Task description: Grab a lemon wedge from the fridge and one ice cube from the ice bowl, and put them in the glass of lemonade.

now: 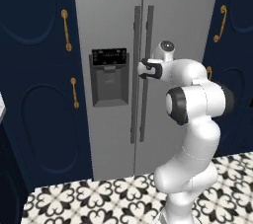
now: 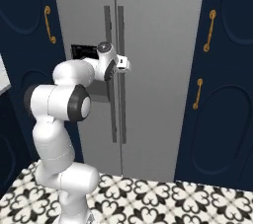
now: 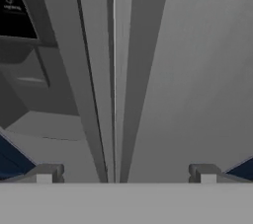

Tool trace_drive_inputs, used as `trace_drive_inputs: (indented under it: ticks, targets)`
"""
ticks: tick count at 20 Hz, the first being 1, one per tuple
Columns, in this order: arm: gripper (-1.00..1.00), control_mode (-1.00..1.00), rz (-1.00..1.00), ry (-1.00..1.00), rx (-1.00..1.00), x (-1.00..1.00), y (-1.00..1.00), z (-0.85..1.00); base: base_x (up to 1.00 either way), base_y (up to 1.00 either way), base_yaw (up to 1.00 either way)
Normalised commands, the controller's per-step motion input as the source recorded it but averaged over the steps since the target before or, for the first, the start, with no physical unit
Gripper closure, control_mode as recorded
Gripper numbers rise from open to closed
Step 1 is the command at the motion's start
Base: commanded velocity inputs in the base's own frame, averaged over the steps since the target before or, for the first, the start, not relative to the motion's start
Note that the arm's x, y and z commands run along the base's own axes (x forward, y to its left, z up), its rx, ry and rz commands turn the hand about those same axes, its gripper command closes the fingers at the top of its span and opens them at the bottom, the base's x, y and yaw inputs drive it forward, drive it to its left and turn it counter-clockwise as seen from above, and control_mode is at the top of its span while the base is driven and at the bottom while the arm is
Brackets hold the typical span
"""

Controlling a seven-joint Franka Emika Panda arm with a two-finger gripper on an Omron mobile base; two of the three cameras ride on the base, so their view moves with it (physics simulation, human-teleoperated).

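The fridge (image 1: 118, 70) stands straight ahead of the arm, both doors closed, between navy cabinets (image 1: 39, 85) with gold handles. The gripper (image 3: 126, 173) is raised to the level of the black dispenser panel (image 1: 109, 56) and faces the two long vertical handles (image 2: 113, 70) at the door seam. Its jaws are spread wide and grasp nothing; both handles lie ahead of the fingertips (image 3: 47, 172).
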Motion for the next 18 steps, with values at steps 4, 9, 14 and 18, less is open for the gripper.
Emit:
trace_drive_inputs:
  ticks: [4, 9, 14, 18]
  targets:
    - [-1.0, -1.0, 0.0, 0.0, 0.0, 0.7, 0.0, -0.21, 0.0, 0.0, 0.0]
    - [-1.0, -1.0, 0.0, 0.0, 0.0, 0.53, 0.0, 0.09, 0.0, 0.0, 0.0]
    - [-1.0, -1.0, 0.0, -0.06, 0.0, 0.01, 0.0, 0.47, 0.0, 0.0, 0.0]
    - [-1.0, -1.0, 0.0, -0.03, 0.0, 0.42, 0.0, 0.07, 0.0, 0.0, 0.0]
